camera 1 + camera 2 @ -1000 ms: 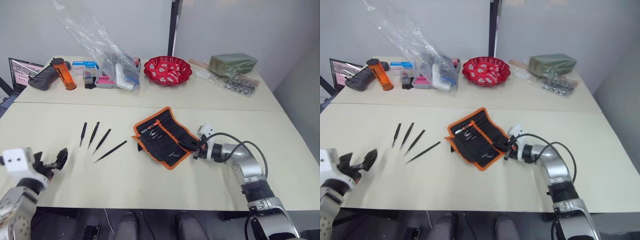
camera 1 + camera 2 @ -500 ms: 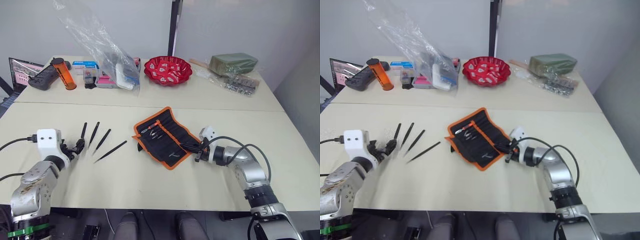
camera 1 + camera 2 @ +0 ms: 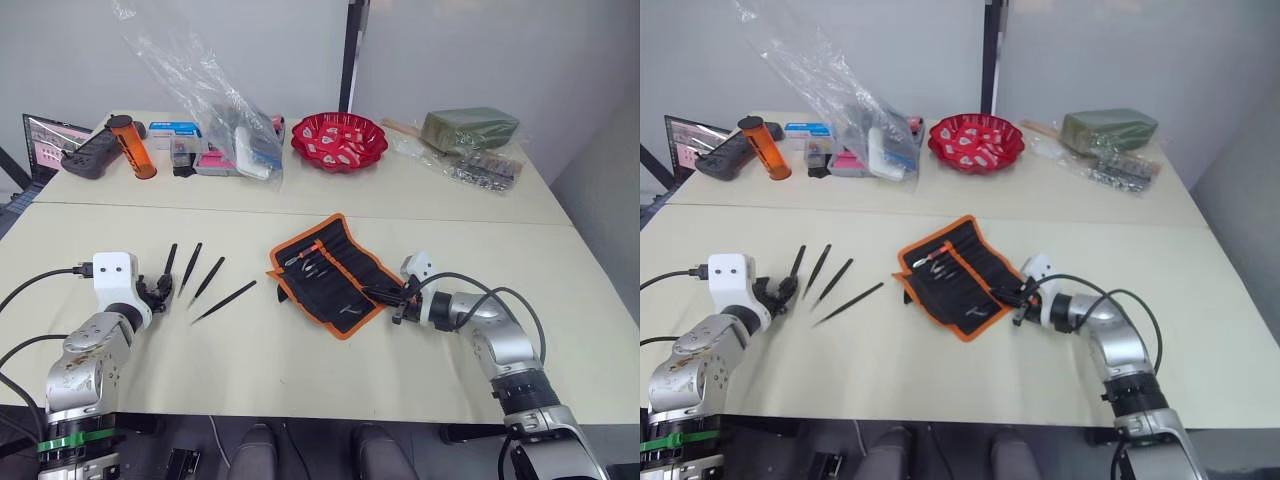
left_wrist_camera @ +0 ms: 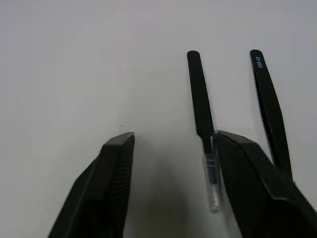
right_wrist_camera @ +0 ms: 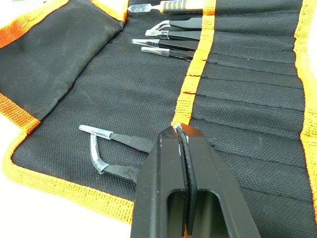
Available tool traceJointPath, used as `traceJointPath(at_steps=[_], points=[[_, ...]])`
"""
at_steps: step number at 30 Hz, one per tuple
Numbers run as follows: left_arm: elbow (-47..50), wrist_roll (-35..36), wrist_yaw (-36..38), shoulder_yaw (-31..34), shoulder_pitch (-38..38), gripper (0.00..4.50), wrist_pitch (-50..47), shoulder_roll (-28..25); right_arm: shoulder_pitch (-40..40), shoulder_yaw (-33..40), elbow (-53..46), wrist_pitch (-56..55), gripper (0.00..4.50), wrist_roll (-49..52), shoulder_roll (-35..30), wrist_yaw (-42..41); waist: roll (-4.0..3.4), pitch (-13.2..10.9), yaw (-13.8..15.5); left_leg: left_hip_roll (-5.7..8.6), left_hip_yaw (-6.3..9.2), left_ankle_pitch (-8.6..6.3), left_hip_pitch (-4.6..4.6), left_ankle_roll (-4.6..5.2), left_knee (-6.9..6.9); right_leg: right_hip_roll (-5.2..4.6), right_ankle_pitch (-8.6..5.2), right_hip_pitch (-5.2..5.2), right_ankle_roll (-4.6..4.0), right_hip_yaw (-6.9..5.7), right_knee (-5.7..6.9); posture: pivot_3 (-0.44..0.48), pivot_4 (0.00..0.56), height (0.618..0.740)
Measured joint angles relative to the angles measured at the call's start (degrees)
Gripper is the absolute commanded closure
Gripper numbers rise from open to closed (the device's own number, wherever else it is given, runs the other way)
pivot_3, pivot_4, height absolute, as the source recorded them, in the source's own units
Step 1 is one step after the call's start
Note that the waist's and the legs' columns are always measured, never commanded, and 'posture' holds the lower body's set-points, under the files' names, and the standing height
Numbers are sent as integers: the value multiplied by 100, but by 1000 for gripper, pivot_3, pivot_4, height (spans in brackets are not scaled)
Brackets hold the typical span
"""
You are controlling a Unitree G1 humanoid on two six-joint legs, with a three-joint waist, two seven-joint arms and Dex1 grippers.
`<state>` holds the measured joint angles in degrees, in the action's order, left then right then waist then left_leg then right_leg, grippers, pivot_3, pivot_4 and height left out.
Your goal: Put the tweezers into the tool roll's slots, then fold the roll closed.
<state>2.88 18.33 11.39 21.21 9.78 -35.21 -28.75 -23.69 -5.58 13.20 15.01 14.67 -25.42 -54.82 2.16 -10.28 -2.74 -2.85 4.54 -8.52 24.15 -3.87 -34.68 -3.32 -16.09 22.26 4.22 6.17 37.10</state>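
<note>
Reaching with spread fingers, the left gripper lines up beside the outermost of four loose tweezers on the table, probably to grab it, while the clenched right gripper presses the open tool roll, likely pinning it.

Setting: lab or workshop bench, indoors, plain pale walls with a dark vertical post behind. Evidence, placed from the red bowl at the far middle of the cream table: to its left, a clear plastic bag over small parts boxes, an orange cylinder, a black handheld controller and a laptop at the table's far-left edge. To its right, a green bundle and bagged small hardware; nearer than the bowl, an open tool roll of fine tweezers.
</note>
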Motion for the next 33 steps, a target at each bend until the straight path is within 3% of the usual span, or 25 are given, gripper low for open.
traceJointPath(at_steps=[4,5,22,28,33], points=[[-23,-7,-36,40,22,4326,-3,31,0,0,0,0,4500,0,0,10,0,0,12,0,0,0,0,0,-1,0,0,0,1,0,0,0,150,740],[-48,-17,-52,60,31,4456,3,31,0,0,0,0,4500,0,0,16,0,0,12,0,0,0,0,0,0,0,1,-1,1,0,0,0,150,740],[-273,35,-25,460,337,4456,200,19,163,27,-412,182,4500,13,73,453,-1,0,26,0,0,0,6,0,1,0,2,4,2,0,0,0,150,740],[181,670,537,347,755,4456,-216,-33,483,32,-953,435,4500,-1,73,775,0,-1,41,2,1,0,13,0,-1,-1,2,6,3,-1,-1,0,150,740],[1130,1372,1187,-112,1151,4456,-938,-383,653,11,-1198,548,4500,-14,167,1073,0,-1,8,1,2,0,8,0,1,0,2,4,3,1,-1,0,150,740]])
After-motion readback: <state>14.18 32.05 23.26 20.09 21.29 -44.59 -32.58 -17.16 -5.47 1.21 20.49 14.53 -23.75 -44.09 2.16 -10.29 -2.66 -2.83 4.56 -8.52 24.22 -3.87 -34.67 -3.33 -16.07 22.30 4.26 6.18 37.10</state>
